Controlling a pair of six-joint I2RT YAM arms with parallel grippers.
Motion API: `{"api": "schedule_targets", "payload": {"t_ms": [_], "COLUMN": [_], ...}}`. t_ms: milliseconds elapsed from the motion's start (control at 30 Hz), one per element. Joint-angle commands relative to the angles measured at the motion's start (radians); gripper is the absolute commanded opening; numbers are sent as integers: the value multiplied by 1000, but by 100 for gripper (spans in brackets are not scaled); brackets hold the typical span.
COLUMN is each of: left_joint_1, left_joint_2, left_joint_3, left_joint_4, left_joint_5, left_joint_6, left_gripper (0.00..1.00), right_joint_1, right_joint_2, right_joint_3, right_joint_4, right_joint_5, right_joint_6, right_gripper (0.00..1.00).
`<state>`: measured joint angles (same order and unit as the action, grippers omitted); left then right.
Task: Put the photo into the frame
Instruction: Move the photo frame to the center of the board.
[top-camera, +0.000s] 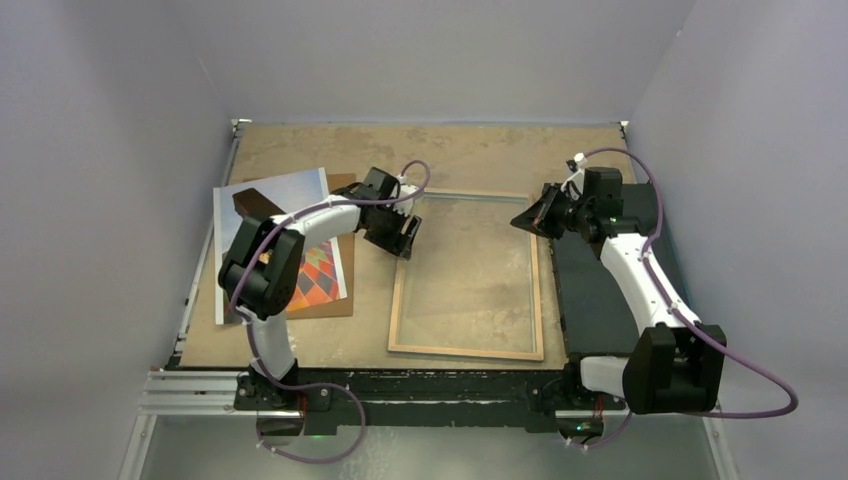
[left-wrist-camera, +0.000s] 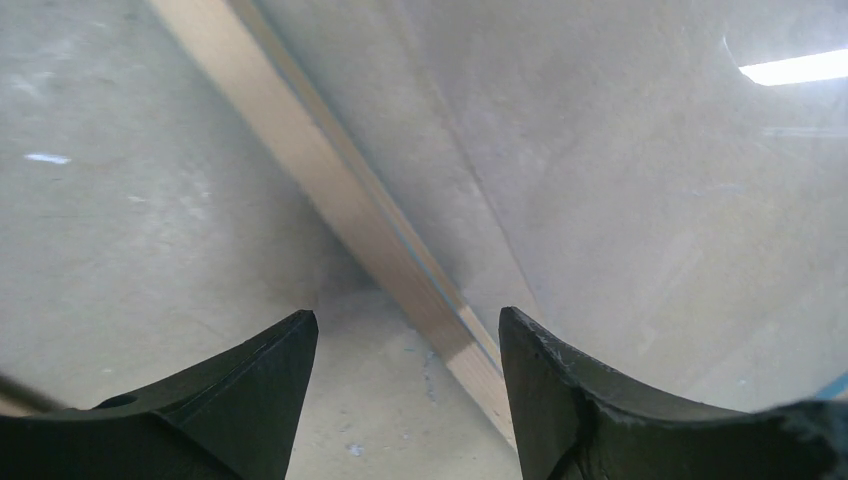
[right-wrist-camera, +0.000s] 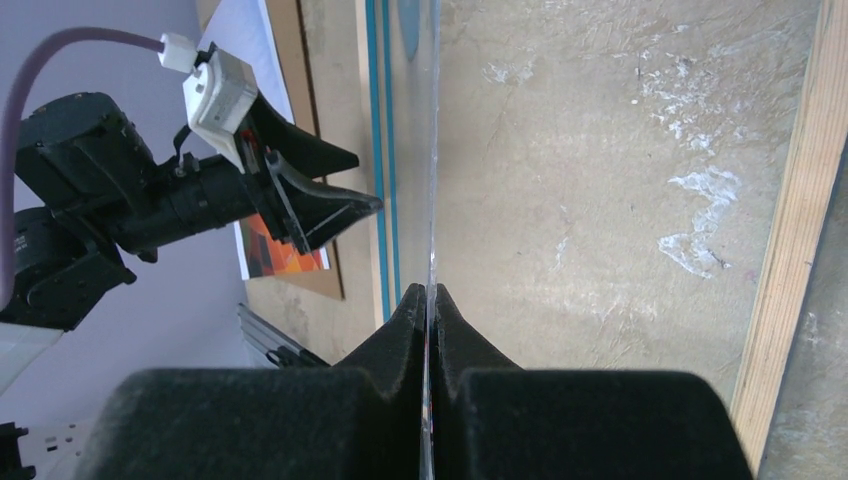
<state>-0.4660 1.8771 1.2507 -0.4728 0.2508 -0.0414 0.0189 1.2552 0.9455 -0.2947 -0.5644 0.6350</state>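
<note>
Much of the photo (top-camera: 295, 188) behind the left arm (top-camera: 320, 222)

Worn table (top-camera: 450, 150) under frame (top-camera: 465, 351), backing board (top-camera: 345, 272), black mat (top-camera: 600, 300)

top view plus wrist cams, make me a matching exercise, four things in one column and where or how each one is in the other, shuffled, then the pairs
Things
1 left gripper
2 right gripper
3 photo
4 frame

Places and states
A lying in the middle of the table, wood rim up
B shut on the thin edge of the glass pane
C open above the frame's left rim
D face up on a brown board at the table's left side, partly under the left arm

Pairs: 1-C, 2-B, 3-D, 4-A
</note>
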Motion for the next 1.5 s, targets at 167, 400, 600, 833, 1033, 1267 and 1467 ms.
{"api": "schedule_targets", "payload": {"t_ms": [167,400,600,833,1033,1267,1467], "left_joint_1": [-16,-16,35,68,109,134,144], "left_joint_2": [23,33,74,91,164,215,226], "left_joint_3": [-26,-61,-62,-71,-24,22,23], "left_joint_4": [29,73,84,107,43,8,4], "left_joint_5": [16,-111,-192,-236,-208,-177,-109], "left_joint_6": [-21,-58,-107,-185,-239,-306,-367], "left_gripper": [58,24,1,0,0,0,0], "right_joint_1": [-4,-4,-2,0,29,68,71], "right_joint_2": [-45,-18,37,112,158,233,292], "right_joint_3": [7,10,21,48,96,165,231], "right_joint_4": [-8,25,88,168,183,196,202], "right_joint_5": [11,28,15,-34,-33,-16,-21], "right_joint_6": [-15,-9,21,61,101,116,120], "right_gripper": [0,0,0,0,0,0,0]}}
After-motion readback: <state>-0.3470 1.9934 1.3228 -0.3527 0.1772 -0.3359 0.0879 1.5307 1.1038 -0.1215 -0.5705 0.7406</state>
